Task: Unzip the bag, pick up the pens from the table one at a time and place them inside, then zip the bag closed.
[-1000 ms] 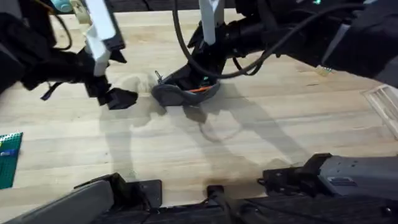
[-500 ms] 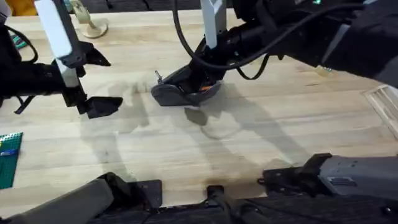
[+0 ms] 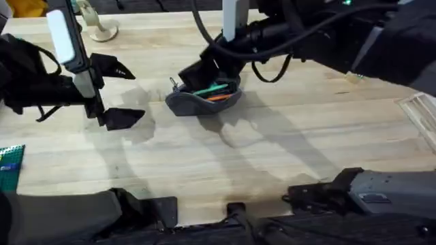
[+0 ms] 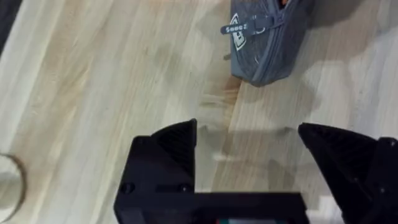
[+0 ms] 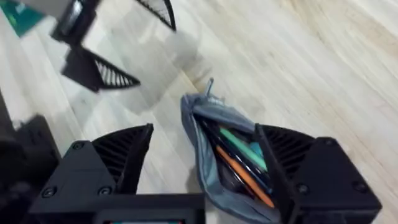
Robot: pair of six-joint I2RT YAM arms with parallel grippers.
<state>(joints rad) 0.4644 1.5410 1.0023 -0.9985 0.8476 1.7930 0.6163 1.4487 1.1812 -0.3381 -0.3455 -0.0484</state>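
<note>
Pale plank table point(image 3: 286, 136) carries the unzipped grey bag point(image 3: 203, 99) with pens point(image 3: 216, 92) inside; left gripper point(image 3: 116, 92) and right gripper point(image 5: 205, 168) both gape wide, empty.

Bright, even light; soft shadows on the table point(image 3: 272, 156); near arms perhaps motion-blurred.

bare table point(image 3: 272, 150) before the bag point(image 3: 197, 102); right end effector point(image 3: 208, 71) crowds its opening.

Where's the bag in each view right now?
Overhead: bag at table centre, under the right arm.
Left wrist: top of picture, right of centre, beyond the fingers.
Right wrist: lower centre, open between the fingers.
Shared landmark: its zipper pull.
</note>
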